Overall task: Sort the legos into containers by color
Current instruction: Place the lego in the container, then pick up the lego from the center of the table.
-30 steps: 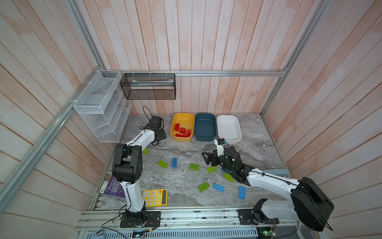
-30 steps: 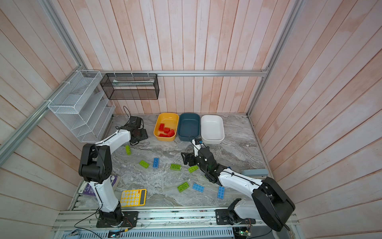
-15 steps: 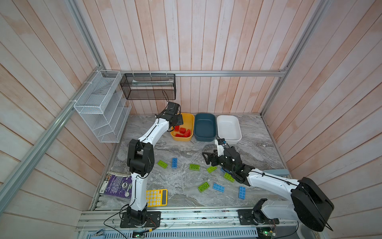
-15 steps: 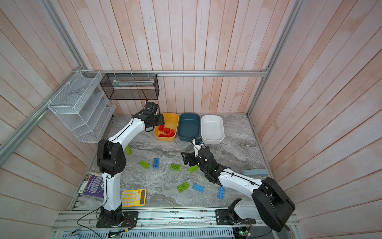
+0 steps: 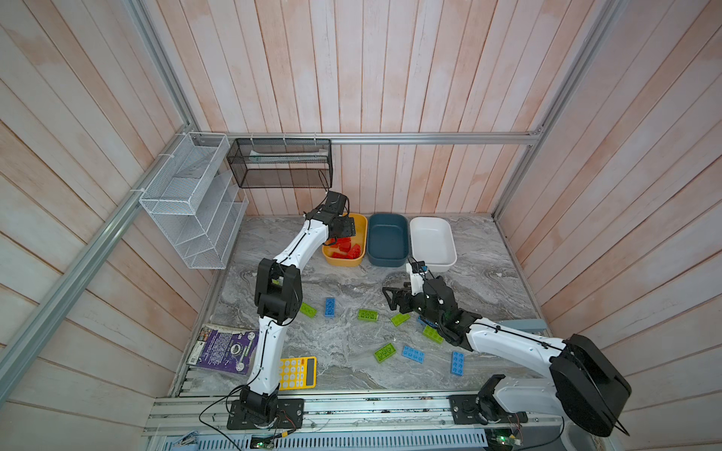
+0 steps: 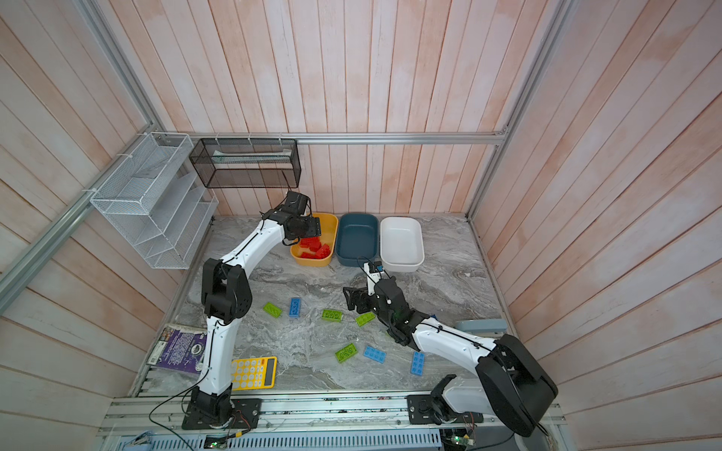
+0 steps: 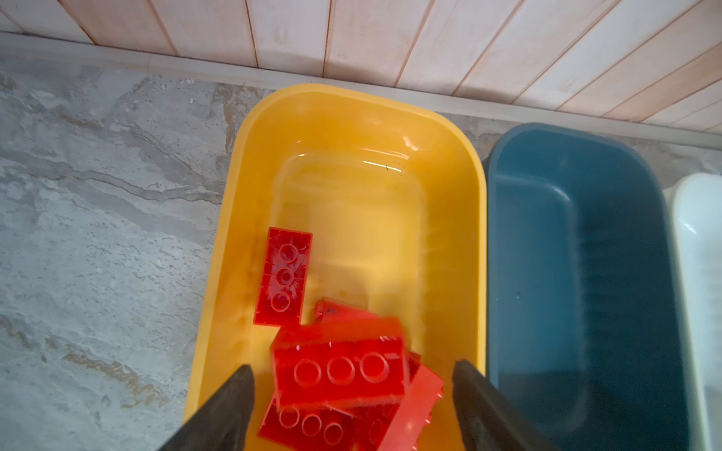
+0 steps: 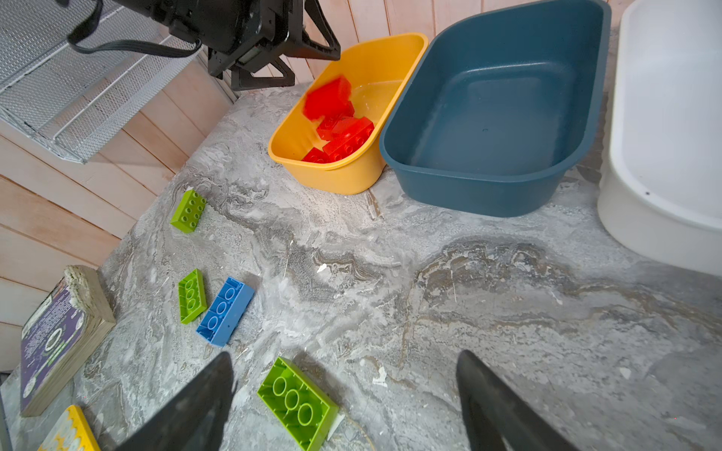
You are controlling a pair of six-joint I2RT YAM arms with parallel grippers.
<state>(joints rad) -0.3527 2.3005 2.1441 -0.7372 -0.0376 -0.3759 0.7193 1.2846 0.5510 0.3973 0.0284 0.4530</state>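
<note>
My left gripper (image 5: 345, 227) (image 7: 353, 367) hangs open over the yellow container (image 5: 344, 262) (image 7: 242, 195). A blurred red lego (image 7: 340, 371) (image 8: 327, 97) is in the air between the jaws, touching neither finger, above several red legos (image 5: 348, 250) in that tub. The teal container (image 5: 386, 238) and the white container (image 5: 431, 242) beside it hold nothing. My right gripper (image 5: 390, 296) (image 8: 344, 357) is open low over the table, above a lime green lego (image 8: 297, 402). More green legos (image 5: 368, 315) and blue legos (image 5: 413, 354) lie scattered on the table.
A yellow calculator (image 5: 299, 373) and a purple book (image 5: 222, 349) lie at the front left. A white wire rack (image 5: 191, 203) and a black mesh basket (image 5: 279, 168) hang on the walls near the left arm. A grey-blue object (image 5: 519, 324) lies at the right edge.
My left arm swung from the table left of the tubs up and over the yellow container, and its jaws widened, letting the red lego go. The right arm has not moved.
</note>
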